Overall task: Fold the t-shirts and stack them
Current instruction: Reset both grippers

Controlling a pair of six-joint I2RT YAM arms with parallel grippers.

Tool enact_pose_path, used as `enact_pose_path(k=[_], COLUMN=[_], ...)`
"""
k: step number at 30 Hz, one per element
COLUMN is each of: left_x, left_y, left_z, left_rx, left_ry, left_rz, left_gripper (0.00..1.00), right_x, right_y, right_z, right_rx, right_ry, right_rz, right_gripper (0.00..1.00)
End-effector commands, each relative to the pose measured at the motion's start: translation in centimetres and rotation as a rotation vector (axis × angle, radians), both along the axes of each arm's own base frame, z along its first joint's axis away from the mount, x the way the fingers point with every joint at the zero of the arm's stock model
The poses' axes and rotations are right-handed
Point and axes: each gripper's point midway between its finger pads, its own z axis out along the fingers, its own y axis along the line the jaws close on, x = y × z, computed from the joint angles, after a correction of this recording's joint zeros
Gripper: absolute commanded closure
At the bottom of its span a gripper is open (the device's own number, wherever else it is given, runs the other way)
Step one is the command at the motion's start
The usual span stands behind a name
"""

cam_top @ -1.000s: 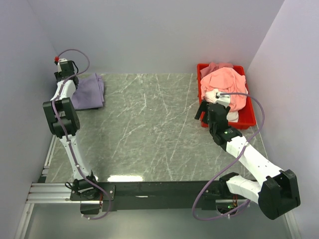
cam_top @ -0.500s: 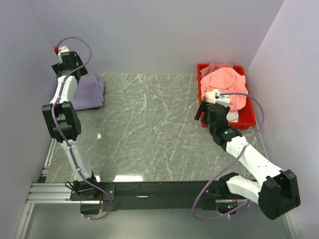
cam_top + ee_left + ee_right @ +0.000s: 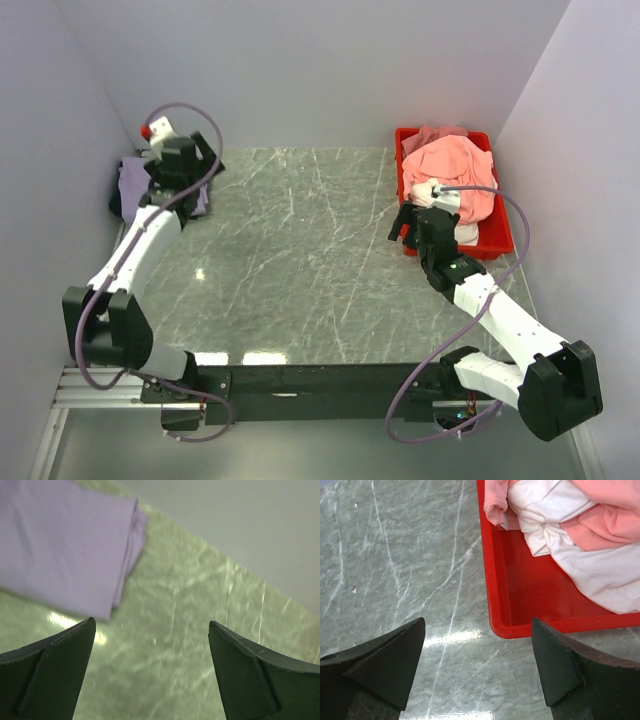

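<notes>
A grey-green marbled desk with pale veins is enclosed on three sides by plain lilac-grey walls, and glare is reflected near its front edge. The folded lavender shirt is laid flat at the far left corner. The left gripper is held just beside it, jaws spread and empty. At the far right, a red tray is filled with the crumpled pink shirt and the white shirt. The right gripper is spread over the tray's near left corner, holding nothing. A small tag is seen on a pink hem, but its print cannot be read.
</notes>
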Motion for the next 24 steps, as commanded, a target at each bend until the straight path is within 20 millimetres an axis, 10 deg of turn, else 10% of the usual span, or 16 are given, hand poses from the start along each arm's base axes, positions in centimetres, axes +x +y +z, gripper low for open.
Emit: enact_pose_path(k=[1,14,24], left_x=[-2.3,-10.8,-12.1], left_y=[-2.0,-3.2,-1.7], left_z=[-0.6,-3.7,-3.4], left_rx=[-0.049,-0.124,-0.082], left_ry=[-0.031,-0.11,-0.152], left_rz=[0.017,-0.046,-0.001], left_gripper=[0.01,0.01,0.0], right_x=[1.0,1.4,1.0], right_y=[0.3,2.9,1.4], right_z=[2.0,2.8,2.9], right_rx=[0.04,0.096,0.123], right_ry=[-0.047,-0.048,-0.071], right_rz=[-0.011,0.104,0.008], right_gripper=[0.07,0.04,0.04])
